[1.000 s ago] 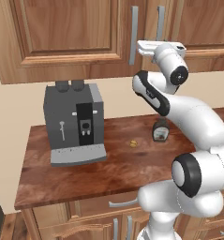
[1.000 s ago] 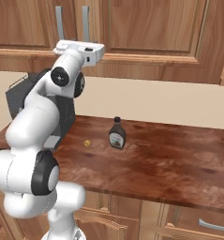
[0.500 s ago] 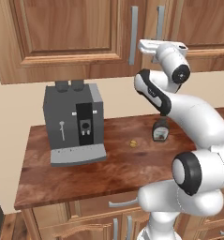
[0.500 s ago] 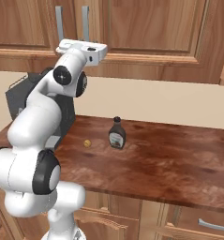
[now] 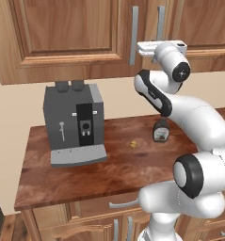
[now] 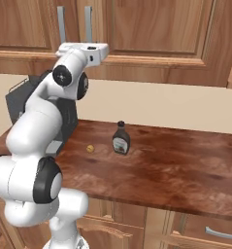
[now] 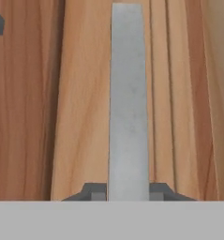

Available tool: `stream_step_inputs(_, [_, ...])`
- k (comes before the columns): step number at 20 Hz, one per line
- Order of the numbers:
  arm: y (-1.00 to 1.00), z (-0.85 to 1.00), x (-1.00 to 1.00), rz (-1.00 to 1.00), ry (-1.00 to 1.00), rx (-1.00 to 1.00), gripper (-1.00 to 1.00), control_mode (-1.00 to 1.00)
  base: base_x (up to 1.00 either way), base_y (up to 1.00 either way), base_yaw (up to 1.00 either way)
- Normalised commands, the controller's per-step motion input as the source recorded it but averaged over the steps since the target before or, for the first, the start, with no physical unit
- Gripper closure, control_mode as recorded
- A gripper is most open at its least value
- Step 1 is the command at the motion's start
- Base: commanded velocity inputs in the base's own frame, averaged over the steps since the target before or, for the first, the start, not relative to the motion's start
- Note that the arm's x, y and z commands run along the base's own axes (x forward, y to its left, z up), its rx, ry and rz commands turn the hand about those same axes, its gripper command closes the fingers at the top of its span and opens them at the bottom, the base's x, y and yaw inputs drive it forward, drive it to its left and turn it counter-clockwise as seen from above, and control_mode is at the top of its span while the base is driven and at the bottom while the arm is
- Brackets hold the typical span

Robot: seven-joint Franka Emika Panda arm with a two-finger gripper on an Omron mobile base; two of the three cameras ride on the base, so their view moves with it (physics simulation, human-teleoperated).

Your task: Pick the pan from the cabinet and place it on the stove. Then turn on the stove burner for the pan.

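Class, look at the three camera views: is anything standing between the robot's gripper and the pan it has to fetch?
Yes. The reddish-brown wooden wall cabinet is closed. The gripper is shut on one door's long grey bar handle, so that door stands in the way. No pan is visible.

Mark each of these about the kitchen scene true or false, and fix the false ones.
1. The hand is shut on a cabinet door handle. True.
2. The cabinet doors are open. False: they are closed.
3. A dark bottle stands on the counter. True.
4. The coffee machine lies tipped on its side. False: it stands upright.
5. A small yellowish thing lies between the coffee machine and the bottle. True.
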Motion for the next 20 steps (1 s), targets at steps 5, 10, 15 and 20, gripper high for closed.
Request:
stream_step_inputs(5, [0.3, -0.02, 0.11, 0.0, 0.05, -0.11, 1.0, -1.0, 0.0, 0.0, 0.0])
stream_step_inputs(10, [-0.09, 0.01, -0.23, 0.0, 0.01, -0.01, 1.0, -1.0, 0.0, 0.0, 0.0])
stream_step_inputs(15, [-0.26, 0.16, -0.66, 0.0, 0.0, 0.0, 1.0, -1.0, 0.0, 0.0, 0.0])
stream_step_inputs(20, [-0.33, 0.26, -0.9, 0.0, 0.0, 0.01, 1.0, -1.0, 0.0, 0.0, 0.0])
